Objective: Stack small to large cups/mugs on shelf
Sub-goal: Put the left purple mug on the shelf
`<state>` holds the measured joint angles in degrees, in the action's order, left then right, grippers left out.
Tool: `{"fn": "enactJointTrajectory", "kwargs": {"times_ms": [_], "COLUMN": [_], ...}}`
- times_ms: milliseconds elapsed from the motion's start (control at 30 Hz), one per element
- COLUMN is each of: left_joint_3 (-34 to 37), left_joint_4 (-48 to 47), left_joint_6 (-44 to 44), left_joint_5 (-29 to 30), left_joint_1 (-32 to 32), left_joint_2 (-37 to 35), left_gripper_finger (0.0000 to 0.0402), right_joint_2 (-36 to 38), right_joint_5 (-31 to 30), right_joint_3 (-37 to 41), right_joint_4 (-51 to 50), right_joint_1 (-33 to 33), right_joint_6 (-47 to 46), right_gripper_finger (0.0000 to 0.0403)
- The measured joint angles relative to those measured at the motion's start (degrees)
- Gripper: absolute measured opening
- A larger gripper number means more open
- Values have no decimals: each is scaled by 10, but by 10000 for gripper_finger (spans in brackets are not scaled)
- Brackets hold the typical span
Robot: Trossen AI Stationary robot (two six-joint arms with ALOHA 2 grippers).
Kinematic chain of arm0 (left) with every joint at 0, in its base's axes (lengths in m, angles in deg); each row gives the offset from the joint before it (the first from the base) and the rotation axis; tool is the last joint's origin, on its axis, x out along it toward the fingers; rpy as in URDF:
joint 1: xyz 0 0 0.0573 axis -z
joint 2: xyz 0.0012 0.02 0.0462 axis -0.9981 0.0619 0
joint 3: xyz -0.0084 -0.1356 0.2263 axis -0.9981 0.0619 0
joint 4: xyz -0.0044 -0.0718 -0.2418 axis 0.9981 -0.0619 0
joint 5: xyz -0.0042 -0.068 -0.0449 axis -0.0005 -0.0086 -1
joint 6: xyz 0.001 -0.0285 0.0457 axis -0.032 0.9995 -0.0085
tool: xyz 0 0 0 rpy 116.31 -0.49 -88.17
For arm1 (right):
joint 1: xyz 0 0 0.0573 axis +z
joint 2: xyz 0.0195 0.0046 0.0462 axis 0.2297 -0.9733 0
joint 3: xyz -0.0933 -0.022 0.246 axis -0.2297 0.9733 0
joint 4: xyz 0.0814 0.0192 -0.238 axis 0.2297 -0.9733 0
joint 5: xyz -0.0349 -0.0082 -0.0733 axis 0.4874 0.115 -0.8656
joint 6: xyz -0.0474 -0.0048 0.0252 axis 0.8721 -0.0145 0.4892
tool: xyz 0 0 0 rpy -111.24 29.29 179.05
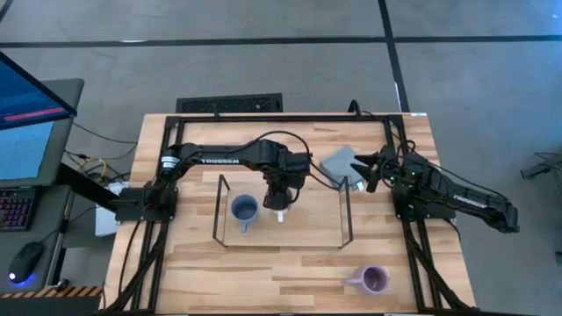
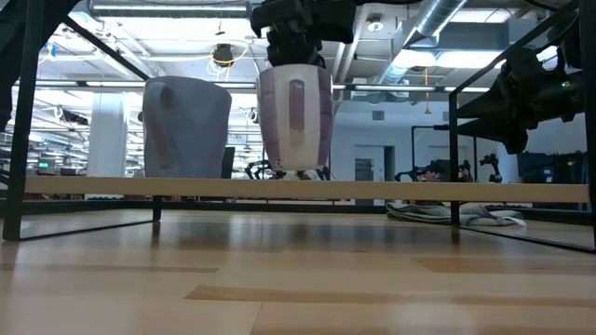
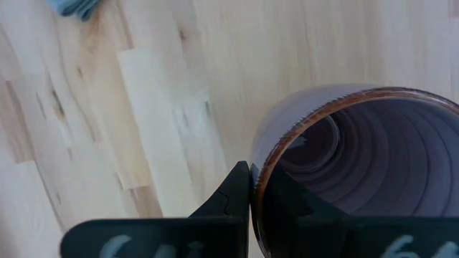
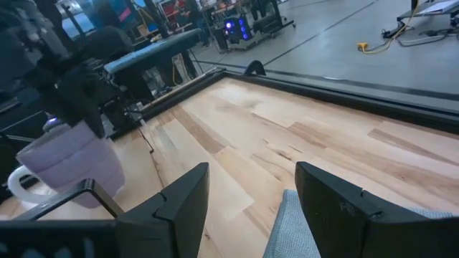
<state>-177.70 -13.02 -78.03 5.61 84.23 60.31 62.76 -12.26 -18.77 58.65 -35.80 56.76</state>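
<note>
A blue-grey mug (image 1: 243, 210) (image 2: 186, 126) stands upright by its base on the wood board of the shelf (image 1: 307, 224) (image 2: 391, 189). Right beside it my left gripper (image 1: 279, 200) (image 3: 251, 193) is shut on a lavender mug (image 2: 295, 126) (image 4: 72, 168), which hangs upright at the board. Whether its base touches the board, I cannot tell. A second lavender mug (image 1: 373, 279) stands on the table near the front right. My right gripper (image 1: 373, 171) (image 4: 251, 208) waits open over a folded grey cloth (image 1: 341, 163) at the shelf's far right end. My left gripper pinches the lavender mug's wall at the rim (image 3: 255, 179), one finger inside the mug and one outside (image 3: 231, 192). The fingers come from above, pointing down. The mug hangs upright below them, its handle (image 2: 295, 102) turned toward the table's near edge.
Thin black wire end frames (image 1: 219, 211) (image 1: 348, 215) close the shelf's two ends. A black metal frame (image 1: 281, 118) runs around the table. The grey cloth (image 4: 301, 229) lies under my right gripper. Bare board lies to the right of the held mug.
</note>
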Motion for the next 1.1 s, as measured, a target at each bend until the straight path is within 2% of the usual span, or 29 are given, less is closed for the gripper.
{"fn": "enactJointTrajectory", "kwargs": {"times_ms": [367,1100], "left_joint_3": [7,7], "left_joint_4": [-7,30], "left_joint_6": [-17,-63], "left_joint_5": [-5,-26], "left_joint_1": [27,37], "left_joint_2": [24,27], "left_gripper_finger": [2,9], "right_joint_2": [0,-1], "right_joint_5": [0,0], "right_joint_3": [0,0], "right_joint_4": [0,0], "right_joint_1": [0,0], "right_joint_6": [-3,-3], "right_gripper_finger": [230,230]}}
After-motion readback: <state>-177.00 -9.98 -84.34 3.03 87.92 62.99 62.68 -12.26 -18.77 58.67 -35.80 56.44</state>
